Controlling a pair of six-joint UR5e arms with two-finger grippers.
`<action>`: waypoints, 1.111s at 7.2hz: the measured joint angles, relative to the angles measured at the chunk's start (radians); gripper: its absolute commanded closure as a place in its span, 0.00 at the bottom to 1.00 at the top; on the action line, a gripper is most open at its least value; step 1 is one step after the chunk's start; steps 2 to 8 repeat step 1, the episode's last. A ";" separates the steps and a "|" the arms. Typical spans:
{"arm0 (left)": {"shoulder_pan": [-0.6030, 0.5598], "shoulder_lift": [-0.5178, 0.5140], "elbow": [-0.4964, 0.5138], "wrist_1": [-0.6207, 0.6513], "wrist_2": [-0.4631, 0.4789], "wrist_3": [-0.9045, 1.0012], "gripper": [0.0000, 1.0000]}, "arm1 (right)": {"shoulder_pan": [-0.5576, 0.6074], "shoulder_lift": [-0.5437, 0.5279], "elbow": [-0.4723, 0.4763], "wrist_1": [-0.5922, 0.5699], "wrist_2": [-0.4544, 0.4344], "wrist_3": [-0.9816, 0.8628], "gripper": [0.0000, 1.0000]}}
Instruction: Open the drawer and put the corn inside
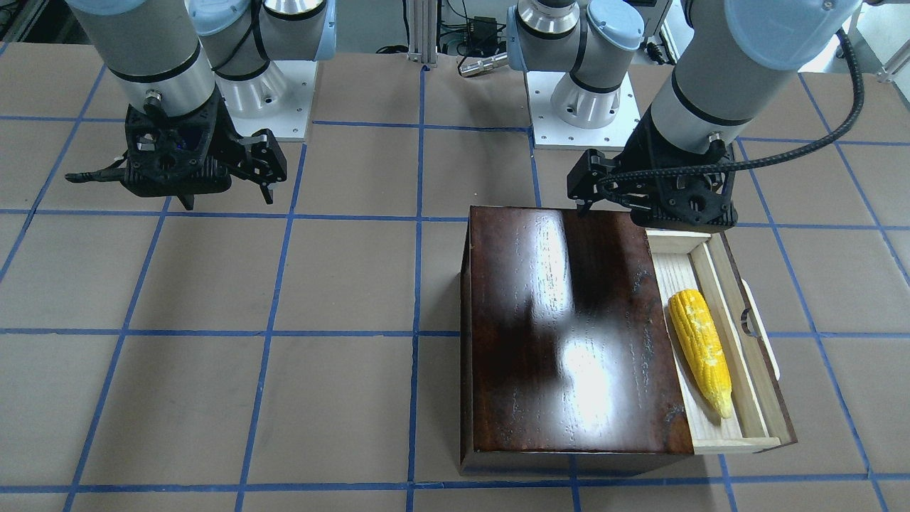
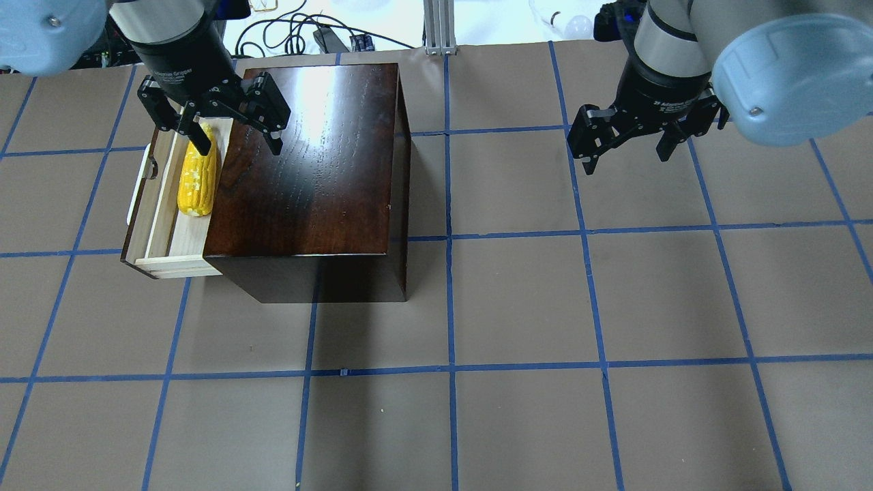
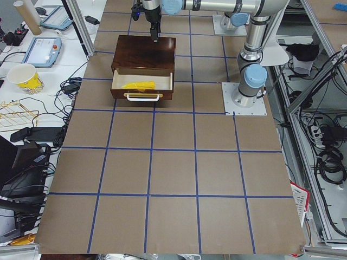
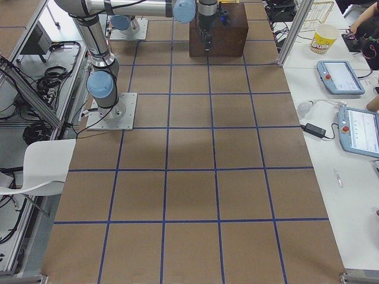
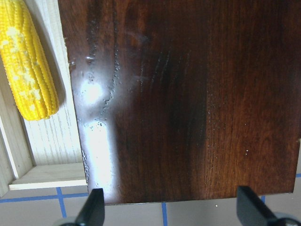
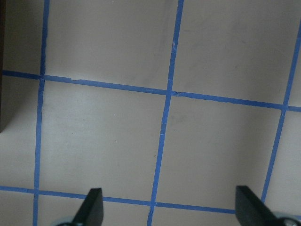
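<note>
Overhead exterior: brown table [image 2: 518, 300], blue tape grid [image 2: 450, 237].

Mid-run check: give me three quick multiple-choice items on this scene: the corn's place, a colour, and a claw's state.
1. Where does the corn lie? A) on the table B) in the drawer C) in the right claw
2. What colour is the drawer's handle? A) white B) black C) blue
3. The left claw is: A) shut on the corn B) open and empty C) shut on the handle

Answers: 1 B, the cob rests on the pulled-out tray's floor. 2 A, the curved handle shows white. 3 B, its fingers stand apart over the box.
</note>
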 measured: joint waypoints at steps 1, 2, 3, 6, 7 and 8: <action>0.001 0.003 0.000 0.000 0.000 0.002 0.00 | 0.000 0.000 0.000 0.000 0.000 0.000 0.00; 0.001 0.003 0.000 0.000 0.000 0.002 0.00 | 0.000 0.000 0.000 0.000 0.000 0.000 0.00; 0.001 0.003 0.000 0.000 0.000 0.002 0.00 | 0.000 0.000 0.000 0.000 0.000 0.000 0.00; 0.001 0.003 0.000 0.000 0.000 0.002 0.00 | 0.000 0.000 0.000 0.000 0.000 0.000 0.00; 0.001 0.003 0.000 0.000 0.000 0.002 0.00 | 0.000 0.000 0.000 0.000 0.000 0.000 0.00; 0.001 0.003 0.000 0.000 0.000 0.002 0.00 | 0.000 0.000 0.000 0.000 0.000 0.000 0.00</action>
